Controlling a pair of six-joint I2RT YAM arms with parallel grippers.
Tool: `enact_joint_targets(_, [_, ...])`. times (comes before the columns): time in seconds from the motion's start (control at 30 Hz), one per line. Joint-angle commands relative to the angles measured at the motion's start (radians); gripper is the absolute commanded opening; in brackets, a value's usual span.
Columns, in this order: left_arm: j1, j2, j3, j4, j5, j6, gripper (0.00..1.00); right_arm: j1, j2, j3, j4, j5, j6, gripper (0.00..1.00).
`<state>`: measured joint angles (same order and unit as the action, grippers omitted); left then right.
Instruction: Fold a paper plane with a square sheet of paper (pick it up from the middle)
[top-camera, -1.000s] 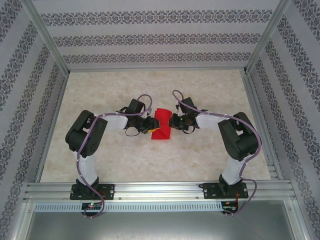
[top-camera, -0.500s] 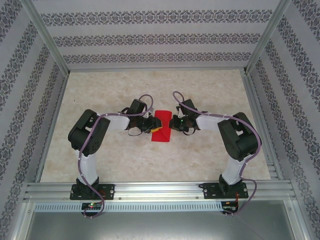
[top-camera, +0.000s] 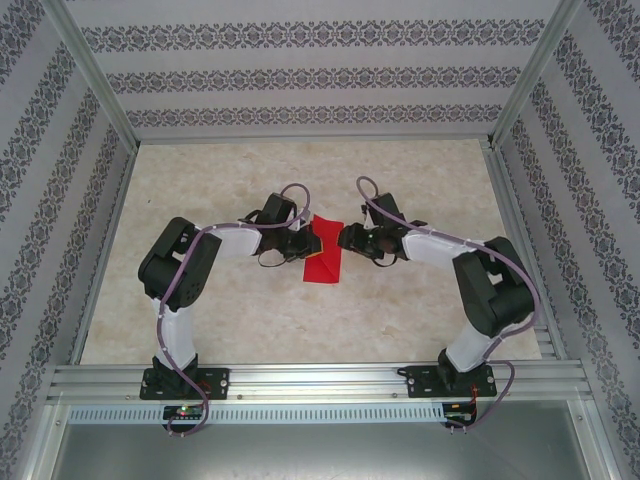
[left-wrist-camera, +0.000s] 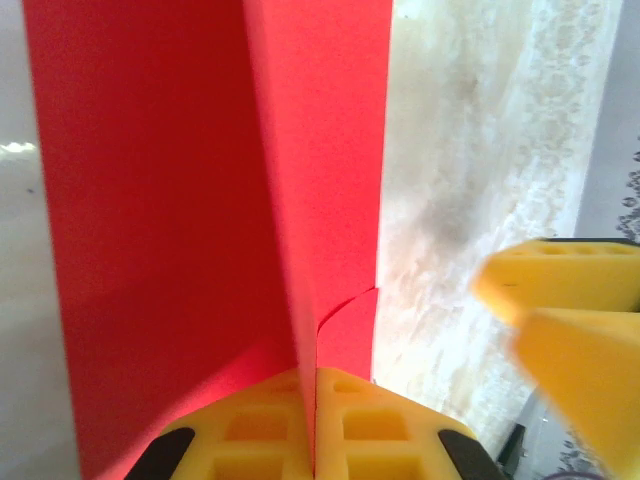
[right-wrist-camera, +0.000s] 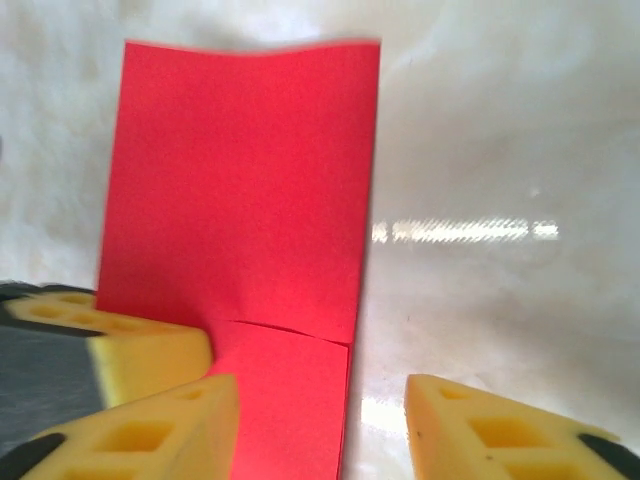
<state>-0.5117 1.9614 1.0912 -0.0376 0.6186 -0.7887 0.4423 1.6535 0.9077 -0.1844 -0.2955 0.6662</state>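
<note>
Your left tool (top-camera: 308, 243) is pinching the square sheet of paper (top-camera: 322, 258), which reaches rightward from it as a piece already folded several times, with flap edges and a raised middle ridge, so you look well along in the folding. Right of that tool, just past the sheet, the right tool (top-camera: 345, 238) stands spread, holding nothing; the paper is plain, with no readable writing.

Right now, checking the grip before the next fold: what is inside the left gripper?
A folded edge of the red paper, pinched by the left gripper between its yellow fingers. How far it reaches in is covered by them.
</note>
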Motion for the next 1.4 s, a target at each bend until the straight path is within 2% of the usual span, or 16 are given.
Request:
enact_joint_targets(0.0, [-0.008, -0.059, 0.046, -0.12, -0.086, 0.117, 0.02, -0.009, -0.093, -0.013, -0.047, 0.113, 0.003, 0.59])
enact_joint_targets(0.2, [-0.018, -0.211, 0.134, -0.436, -0.326, 0.295, 0.02, -0.01, -0.225, -0.039, -0.086, 0.249, 0.003, 0.77])
enact_joint_targets(0.33, [-0.037, -0.299, 0.189, -0.606, -0.537, 0.37, 0.02, -0.01, -0.294, -0.06, -0.1, 0.305, 0.002, 0.84])
enact_joint_targets(0.47, [-0.076, -0.325, 0.254, -0.729, -0.766, 0.418, 0.02, -0.011, -0.34, -0.081, -0.116, 0.365, 0.014, 0.92])
enact_joint_targets(0.63, [-0.123, -0.262, 0.313, -0.803, -0.999, 0.434, 0.02, -0.024, -0.37, -0.111, -0.117, 0.404, 0.04, 0.95])
enact_joint_targets(0.9, [-0.198, -0.006, 0.395, -0.873, -1.326, 0.453, 0.01, -0.061, -0.37, -0.126, -0.161, 0.411, 0.076, 0.94])
enact_joint_targets(0.97, [-0.204, 0.036, 0.412, -0.878, -1.344, 0.458, 0.01, -0.073, -0.37, -0.127, -0.168, 0.401, 0.074, 0.94])
enact_joint_targets(1.1, [-0.224, 0.067, 0.418, -0.84, -1.303, 0.454, 0.01, -0.089, -0.37, -0.134, -0.171, 0.394, 0.078, 0.94])
enact_joint_targets(1.37, [-0.273, 0.115, 0.431, -0.784, -1.117, 0.403, 0.03, -0.11, -0.357, -0.137, -0.173, 0.383, 0.085, 0.93])
